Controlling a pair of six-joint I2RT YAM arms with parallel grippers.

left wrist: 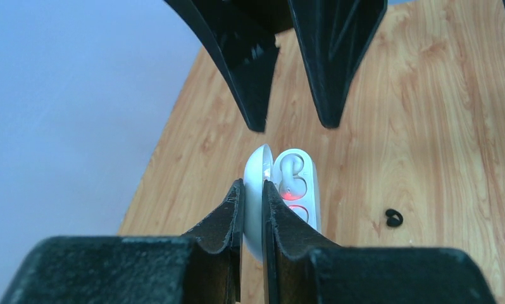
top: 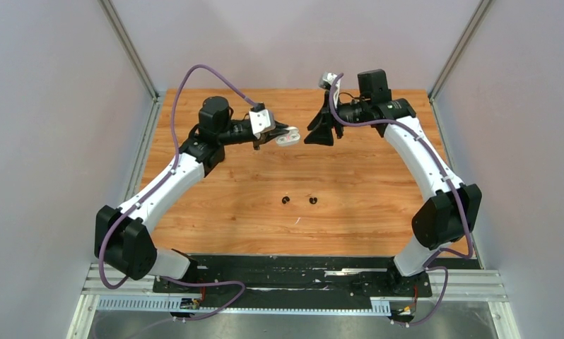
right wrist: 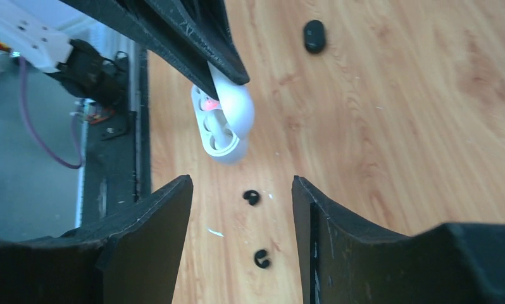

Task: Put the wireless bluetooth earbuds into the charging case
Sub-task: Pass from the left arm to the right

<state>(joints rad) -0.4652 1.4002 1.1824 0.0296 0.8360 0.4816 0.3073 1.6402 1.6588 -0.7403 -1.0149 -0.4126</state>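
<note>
Above the bench (top: pixel 230 212), your left claw (left wrist: pixel 253 190) clamps the open charging case (right wrist: pixel 232 111) by its lid, right claw (right wrist: pixel 242 183) agape just beside; case's lower half in view.

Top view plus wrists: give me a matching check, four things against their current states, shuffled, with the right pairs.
Things:
1. left gripper
2. right gripper
3. white case
4. black earbuds

States:
A. lying on the table
B. open, holding nothing
C. held off the table, lid open
D. shut on the white case

Pairs: 1-D, 2-B, 3-C, 4-A
</note>
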